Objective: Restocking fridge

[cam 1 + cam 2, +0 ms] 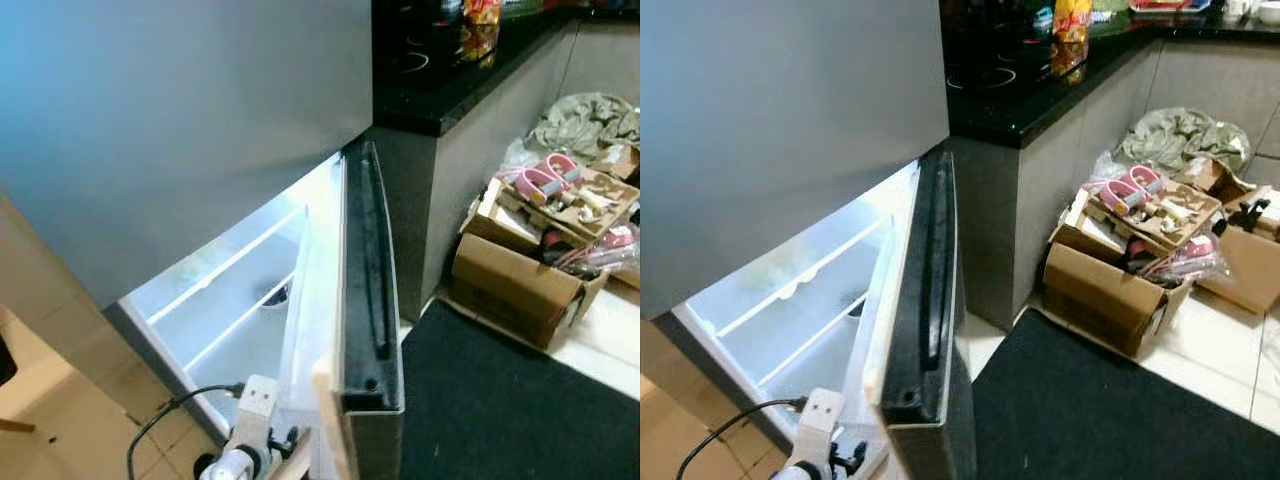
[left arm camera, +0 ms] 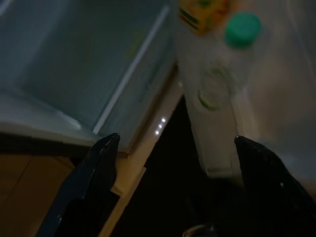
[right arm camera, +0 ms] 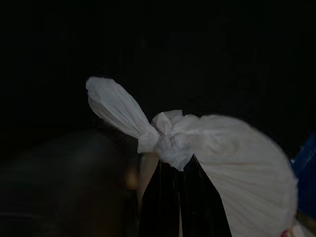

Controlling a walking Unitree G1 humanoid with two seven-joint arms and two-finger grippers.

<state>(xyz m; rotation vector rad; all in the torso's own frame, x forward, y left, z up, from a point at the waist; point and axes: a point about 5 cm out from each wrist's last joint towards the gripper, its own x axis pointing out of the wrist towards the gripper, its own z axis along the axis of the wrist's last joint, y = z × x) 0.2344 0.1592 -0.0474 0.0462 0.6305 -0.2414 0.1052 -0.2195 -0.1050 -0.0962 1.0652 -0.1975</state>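
The fridge (image 1: 190,130) stands at the left of the head views, its grey upper door shut and its lower door (image 1: 368,290) swung out toward the camera, seen edge-on, its long axis running away from the robot toward the black counter (image 1: 450,95). Inside the lit compartment, pale shelf rails (image 1: 235,265) slant up and away.

The left hand (image 2: 173,163) reaches in low beside the open door, its two black fingers (image 2: 94,173) spread well apart with nothing between them. Ahead of them, in the left wrist view, a clear bottle with a green cap (image 2: 242,29) stands in what seems to be the door rack, next to a yellow carton (image 2: 202,12); the view is dim and blurred there. The silver left wrist (image 1: 250,430), with its black cable, shows at the bottom of the left eye view.

The right hand (image 3: 177,197) hangs in the dark, fingers pressed together on the knot of a white plastic bag (image 3: 237,173), whose tied ear sticks up and sideways.

On the floor to the right lie a black mat (image 1: 500,400) and an open cardboard box (image 1: 520,270) of odds and ends.
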